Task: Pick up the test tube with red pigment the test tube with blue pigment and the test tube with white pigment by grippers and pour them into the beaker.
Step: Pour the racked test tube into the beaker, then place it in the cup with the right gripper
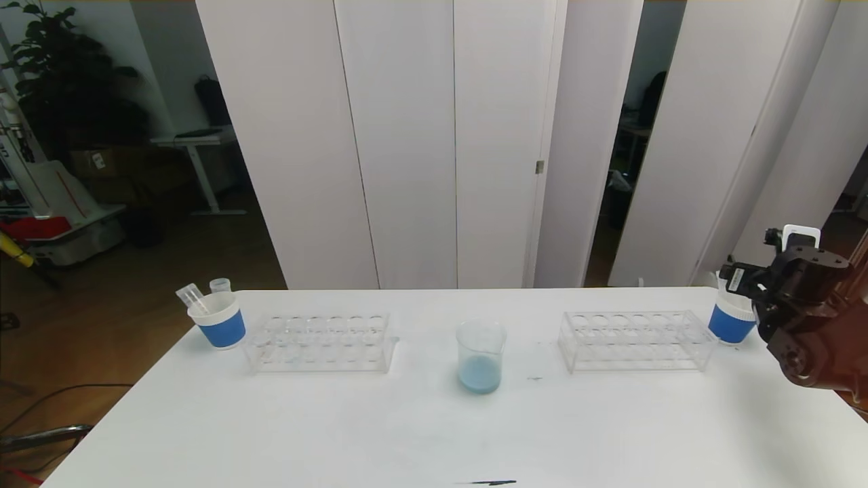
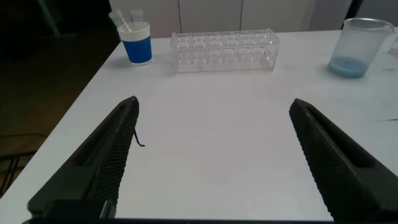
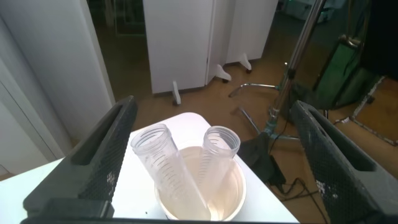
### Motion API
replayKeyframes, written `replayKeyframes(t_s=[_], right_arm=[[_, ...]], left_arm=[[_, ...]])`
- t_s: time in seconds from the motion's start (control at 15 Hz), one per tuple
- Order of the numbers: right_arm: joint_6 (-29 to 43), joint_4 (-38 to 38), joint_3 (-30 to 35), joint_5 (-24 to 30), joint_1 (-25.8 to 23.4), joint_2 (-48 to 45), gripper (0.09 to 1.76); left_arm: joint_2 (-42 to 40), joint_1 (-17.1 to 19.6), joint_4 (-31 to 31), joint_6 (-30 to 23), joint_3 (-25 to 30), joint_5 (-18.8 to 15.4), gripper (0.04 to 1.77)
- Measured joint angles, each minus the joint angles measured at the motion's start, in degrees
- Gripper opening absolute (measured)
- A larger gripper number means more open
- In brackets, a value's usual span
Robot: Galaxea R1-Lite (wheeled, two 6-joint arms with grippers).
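The beaker (image 1: 480, 356) stands mid-table with pale blue contents at its bottom; it also shows in the left wrist view (image 2: 359, 45). My right gripper (image 1: 742, 281) hovers open over the right blue cup (image 1: 731, 321). In the right wrist view the gripper (image 3: 212, 106) is open above that cup (image 3: 233, 199), which holds two clear tubes (image 3: 168, 168) leaning apart. Their tips are hidden in the cup, so no red, blue or white pigment shows. My left gripper (image 2: 214, 102) is open and empty over bare table, out of the head view.
A left blue cup (image 1: 218, 320) holds two clear tubes (image 1: 192, 296). Two empty clear racks stand either side of the beaker, one on the left (image 1: 319, 342) and one on the right (image 1: 634, 340). The table's right far corner lies just behind the right cup.
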Motion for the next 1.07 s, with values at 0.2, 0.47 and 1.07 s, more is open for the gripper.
replayKeyframes(t_s=[0.2,0.47,1.07], right_arm=[[0.01,0.72,0.33,0.52,-0.41,-3.56,1.75],[-0.55,4.96,2.32,4.27,-1.02,-12.57,1.75],[-0.3,28.21,19.15,22.52,-5.11,-50.94,1.75]], left_arm=[[0.0,0.0,0.0,0.0,0.0,0.0,1.73],[0.0,0.0,0.0,0.0,0.0,0.0,1.73],[0.0,0.0,0.0,0.0,0.0,0.0,1.73]])
